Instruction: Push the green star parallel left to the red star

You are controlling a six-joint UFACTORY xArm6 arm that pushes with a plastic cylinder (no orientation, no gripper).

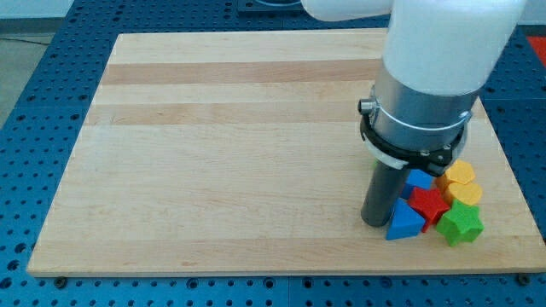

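The green star [461, 223] lies near the board's bottom right corner, right of and slightly below the red star [428, 205], touching it. My tip [376, 222] rests on the board just left of a blue triangular block [404, 222], which sits against the red star's left side. The rod rises into the grey and white arm above.
A second blue block [418, 180] peeks out behind the rod above the red star. Two yellow blocks [461, 174] [466, 194] sit above the green star. The wooden board [239, 153] lies on a blue perforated table; its right edge is close to the cluster.
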